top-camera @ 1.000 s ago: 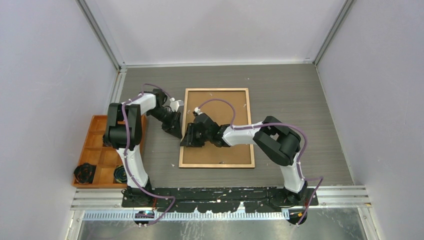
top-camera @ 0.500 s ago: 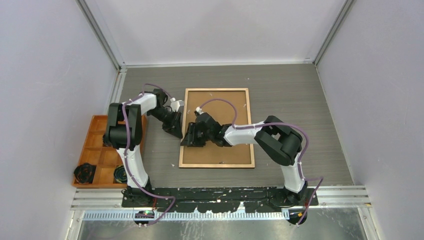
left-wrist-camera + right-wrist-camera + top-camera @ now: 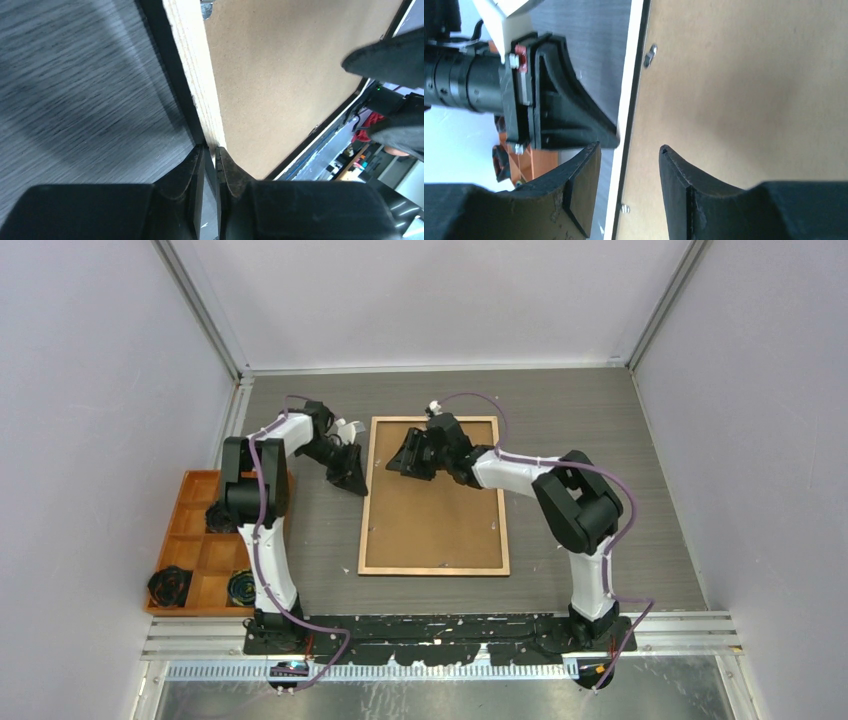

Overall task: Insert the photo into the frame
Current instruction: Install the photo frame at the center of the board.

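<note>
The frame (image 3: 433, 570) lies face down mid-table, its light wood back up, with a plain brown backing board (image 3: 440, 525) inside the rails. The photo is hidden. My left gripper (image 3: 353, 480) is shut, its tips against the outer edge of the frame's left rail (image 3: 192, 60); it also shows in the right wrist view (image 3: 574, 120). My right gripper (image 3: 402, 457) is open and empty over the frame's far left part. In the right wrist view (image 3: 630, 152) one finger is outside the left rail (image 3: 631, 75) and the other over the backing board (image 3: 744, 90).
An orange compartment tray (image 3: 195, 540) holding small black items sits at the left table edge. Small metal turn clips (image 3: 650, 54) sit along the frame's inner edge. Grey walls close the table on three sides.
My right gripper has moved from the frame's middle left toward its far left corner. My left gripper has shifted slightly farther along the left rail.
</note>
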